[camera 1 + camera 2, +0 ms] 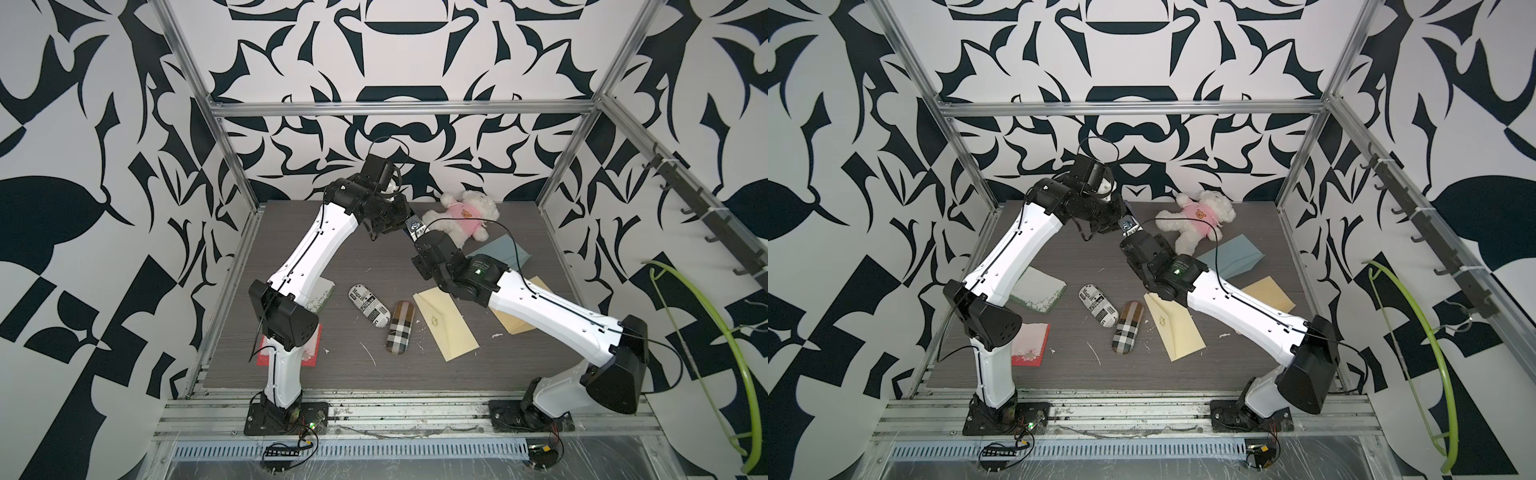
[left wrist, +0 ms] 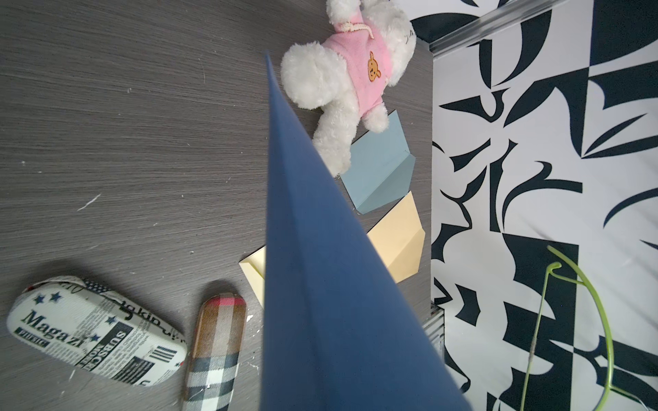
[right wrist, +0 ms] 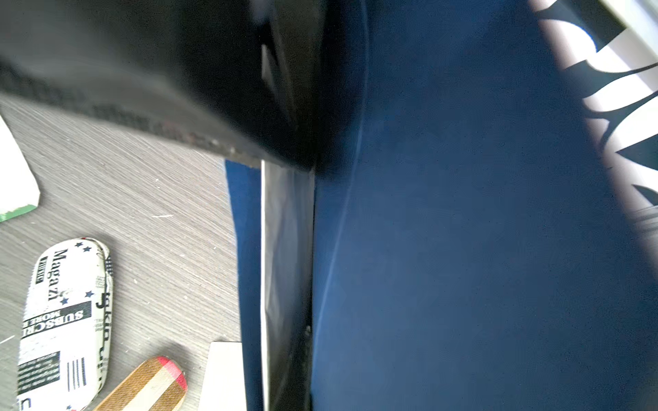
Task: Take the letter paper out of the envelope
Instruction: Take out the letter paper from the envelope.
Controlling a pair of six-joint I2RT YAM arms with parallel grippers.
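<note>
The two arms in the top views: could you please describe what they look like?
The left arm and right arm both have glossy white link shells with boxy black joint housings. A thin black cable runs along each shell and loops free near the wrist. A small green light glows on the right arm's black forearm.

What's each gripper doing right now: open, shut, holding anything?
Left gripper: at the blue envelope, jaws hidden; cannot tell.
Right gripper: shut on the blue envelope.

This is a robot lab's test cell. Aluminium framing (image 1: 399, 109) and black-and-white patterned panels (image 1: 399, 50) enclose the bolted-down left arm (image 1: 305, 253) and right arm (image 1: 552, 313).
</note>
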